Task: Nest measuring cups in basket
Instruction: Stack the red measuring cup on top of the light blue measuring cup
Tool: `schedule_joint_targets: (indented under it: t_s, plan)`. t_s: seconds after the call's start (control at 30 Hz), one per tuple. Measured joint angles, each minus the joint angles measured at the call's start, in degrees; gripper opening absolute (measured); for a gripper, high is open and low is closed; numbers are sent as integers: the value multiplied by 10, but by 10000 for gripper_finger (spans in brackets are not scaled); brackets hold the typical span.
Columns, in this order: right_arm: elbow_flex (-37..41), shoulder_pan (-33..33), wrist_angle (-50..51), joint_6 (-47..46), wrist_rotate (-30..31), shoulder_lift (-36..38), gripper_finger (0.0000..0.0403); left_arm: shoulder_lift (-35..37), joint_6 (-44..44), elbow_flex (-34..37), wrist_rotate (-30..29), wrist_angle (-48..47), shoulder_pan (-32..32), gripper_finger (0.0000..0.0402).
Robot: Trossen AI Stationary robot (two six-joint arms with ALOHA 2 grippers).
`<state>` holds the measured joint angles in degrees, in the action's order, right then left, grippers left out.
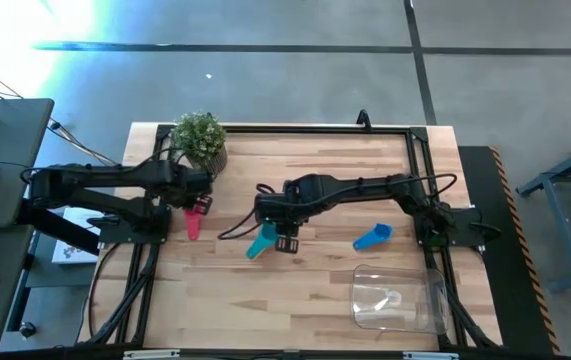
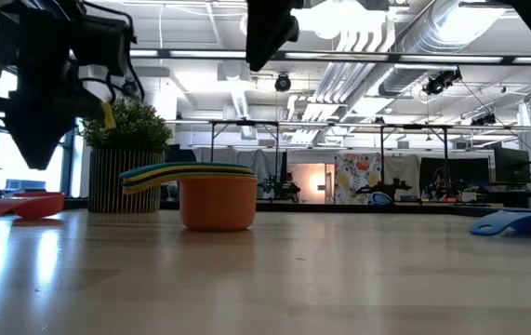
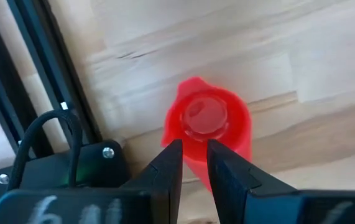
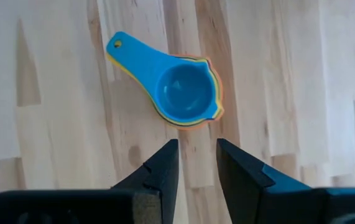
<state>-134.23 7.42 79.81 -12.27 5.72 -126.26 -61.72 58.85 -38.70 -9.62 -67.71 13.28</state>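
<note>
1. The right gripper (image 1: 283, 232) hangs over the middle of the light wooden table (image 1: 295, 300), its two dark fingers (image 4: 165, 165) a small way apart and clamped on nothing; they hover high above a nested stack of small plastic measuring cups (image 4: 177, 87).
2. That stack has a teal cup on top, with yellow, purple and orange rims showing under it; in the low view the bottom cup is a round orange tub (image 2: 217, 200) with the other handles fanned over it. In the high view the stack (image 1: 261, 243) sits near table centre, its handle pointing toward 7 o'clock.
3. The left gripper (image 1: 201, 196) is at about 9 o'clock from the stack, above a pink scoop-like plastic cup (image 3: 209, 121). Its fingers (image 3: 168, 168) are nearly together with a narrow gap, holding nothing.
4. A loose blue plastic cup (image 1: 373, 237) lies at 3 o'clock from the stack, well apart from it.
5. The clear rectangular plastic basket (image 1: 427, 300) stands toward 5 o'clock, near the table's front right corner; a pale shape shows inside it, too faint to identify.
6. A potted green plant (image 1: 201, 140) stands at 11 o'clock, by the far left edge.
</note>
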Motion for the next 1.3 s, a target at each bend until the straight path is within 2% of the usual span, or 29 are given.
schedule_joint_targets:
  t_s: [0.53, 0.73, 1.3]
  plan:
    - [0, -19, 20, 28, -1, 0, 99, -95, -49, 0, -2, 25, 60, 62]
    - [0, -19, 24, 34, -1, 0, 99, -123, -71, 0, 14, 34, 78, 62]
    - [0, -19, 30, 48, -1, 0, 99, -192, -111, 0, 15, 58, 86, 62]
